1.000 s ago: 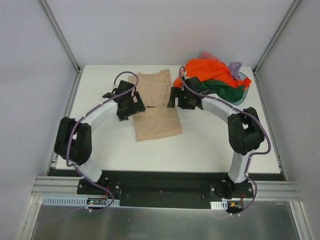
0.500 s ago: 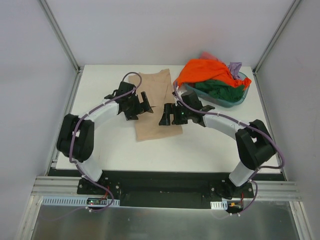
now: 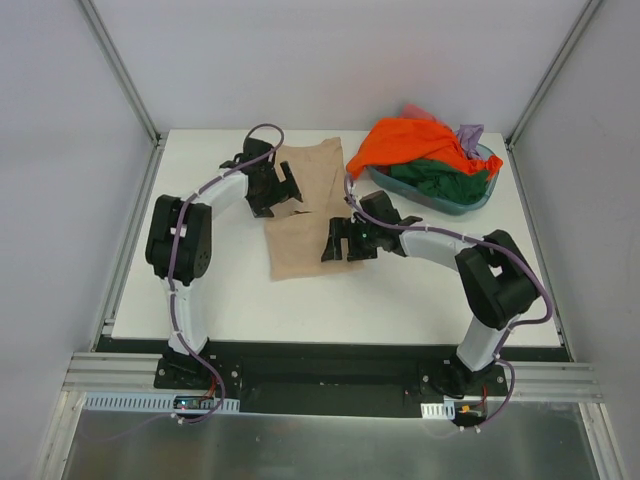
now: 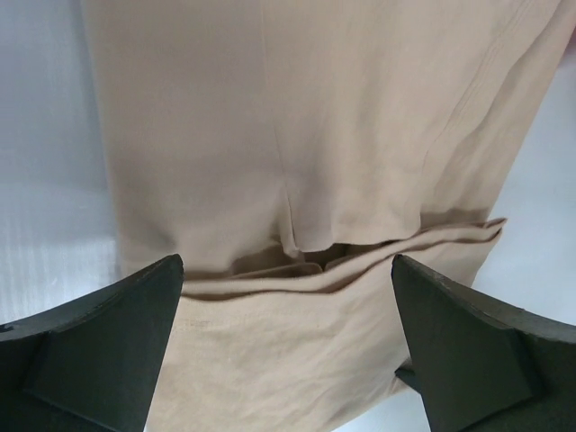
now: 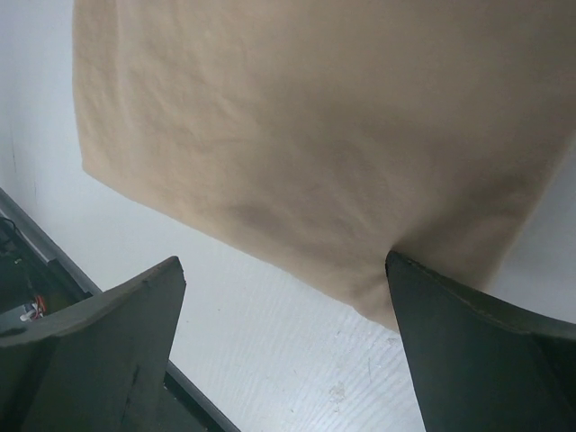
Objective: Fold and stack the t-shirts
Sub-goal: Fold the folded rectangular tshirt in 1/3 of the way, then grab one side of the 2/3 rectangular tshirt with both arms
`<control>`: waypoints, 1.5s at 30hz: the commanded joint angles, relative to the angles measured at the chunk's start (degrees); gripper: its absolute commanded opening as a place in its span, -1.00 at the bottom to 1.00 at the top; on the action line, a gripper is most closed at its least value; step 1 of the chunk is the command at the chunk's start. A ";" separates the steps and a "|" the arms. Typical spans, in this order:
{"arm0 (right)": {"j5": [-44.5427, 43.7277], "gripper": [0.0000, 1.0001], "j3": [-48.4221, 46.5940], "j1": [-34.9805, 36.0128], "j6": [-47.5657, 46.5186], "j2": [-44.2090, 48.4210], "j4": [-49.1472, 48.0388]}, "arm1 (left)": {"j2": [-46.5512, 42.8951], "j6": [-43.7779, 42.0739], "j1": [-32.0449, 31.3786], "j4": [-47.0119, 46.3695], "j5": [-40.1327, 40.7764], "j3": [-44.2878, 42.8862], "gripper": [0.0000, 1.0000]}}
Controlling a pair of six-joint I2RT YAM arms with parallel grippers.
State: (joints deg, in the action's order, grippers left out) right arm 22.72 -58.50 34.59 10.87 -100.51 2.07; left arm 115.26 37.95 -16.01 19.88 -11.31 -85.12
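Tan-beige soft cloth t-shirt (image 3: 300, 248) lay partly folded near the tabletop's (image 3: 200, 290) far edge. Within the last second the left gripper (image 3: 287, 188) had swung to its far-left side and the right gripper (image 3: 332, 243) to its near-right edge, both spread and empty, probably lining up another fold.

Left arm (image 3: 212, 192) reaching toward the far edge of the bench (image 3: 420, 300), left gripper (image 3: 289, 187) spread wide, right arm (image 3: 440, 243) bent across the middle, right gripper (image 3: 331, 243) spread wide too
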 commanded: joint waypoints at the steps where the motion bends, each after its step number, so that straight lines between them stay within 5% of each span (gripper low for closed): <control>1: -2.41 0.92 0.14 -0.22 -0.85 0.75 0.39 | 0.50 -0.07 1.16 5.96 2.43 -5.05 0.98; 7: -11.89 0.92 3.21 -0.22 0.37 11.00 2.06 | -11.61 -2.00 0.72 7.37 3.49 0.11 0.98; 13: -21.65 0.92 12.52 -0.49 3.18 28.24 2.50 | -30.33 -0.17 -1.65 7.28 6.13 17.77 0.98; 20: -24.57 0.92 21.93 -1.98 10.13 37.57 1.54 | -40.99 3.43 -3.50 3.60 0.42 37.72 0.88; 36: -20.09 0.93 26.51 -1.98 14.44 33.98 -4.70 | -31.69 5.90 -3.50 -3.62 -3.63 42.85 -0.15; 43: -19.91 0.93 25.72 -2.07 14.35 30.20 -5.67 | -27.46 6.16 -3.59 -4.32 -5.39 42.23 -0.97; 45: -19.65 0.95 25.19 -1.98 13.83 28.62 -6.19 | -27.02 5.82 -3.59 -4.93 -5.83 42.49 -1.00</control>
State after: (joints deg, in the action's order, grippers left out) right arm 2.39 -32.10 32.60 24.58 -69.56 -1.30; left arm 86.87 44.16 -19.49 15.38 -15.88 -41.82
